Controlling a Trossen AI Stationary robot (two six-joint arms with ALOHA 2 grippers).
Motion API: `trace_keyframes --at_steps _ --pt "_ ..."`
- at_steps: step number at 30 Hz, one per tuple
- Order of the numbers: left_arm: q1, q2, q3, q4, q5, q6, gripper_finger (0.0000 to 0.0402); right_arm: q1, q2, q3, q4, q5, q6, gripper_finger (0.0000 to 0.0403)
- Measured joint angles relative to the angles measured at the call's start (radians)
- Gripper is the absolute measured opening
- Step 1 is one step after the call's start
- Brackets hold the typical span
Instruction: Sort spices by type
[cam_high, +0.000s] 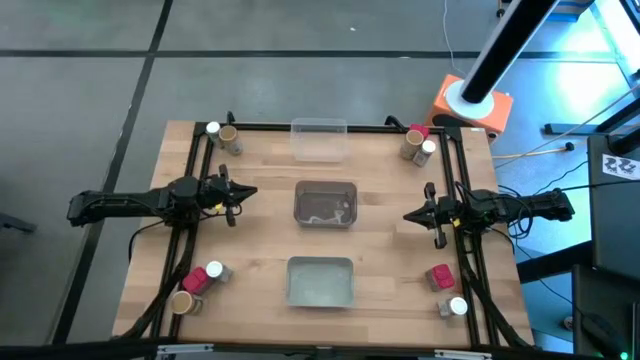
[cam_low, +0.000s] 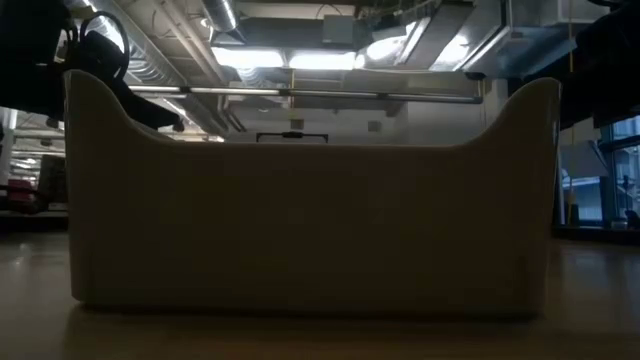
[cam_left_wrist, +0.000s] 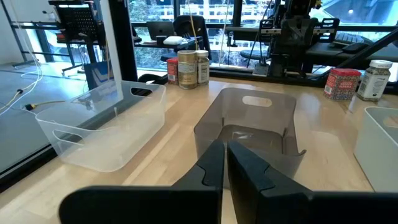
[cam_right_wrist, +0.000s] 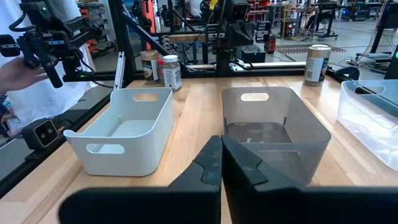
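1. Both arms wait at mid-table: the left gripper (cam_high: 243, 192) at nine o'clock and the right gripper (cam_high: 411, 213) at three, each pinched shut and empty.
2. The spices (cam_high: 222, 135) stand unsorted in four corner clusters, at about ten, two, four and eight o'clock.
3. Likely trouble: the jars are packed close, so a reach for one may topple its neighbour.
4. Three trays fill the centre line, the clear tray (cam_high: 319, 139), the grey tray (cam_high: 325, 204) and the white tray (cam_high: 320, 280); a cross-table reach must clear their walls.

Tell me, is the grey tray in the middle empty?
No spices in it. The grey tray holds no jars in the wrist views; the high view shows something pale at its bottom, maybe only glare.
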Motion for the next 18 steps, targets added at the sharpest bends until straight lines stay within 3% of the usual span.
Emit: trace_keyframes --at_steps 14,18 --pt "0.000 0.000 0.000 0.045 0.000 0.001 0.0006 0.000 0.000 -0.006 0.051 0.012 -0.063 0.0007" --pt "0.000 0.000 0.000 0.164 -0.001 -0.075 0.0006 0.000 0.000 -0.006 0.068 0.107 -0.099 0.0007"
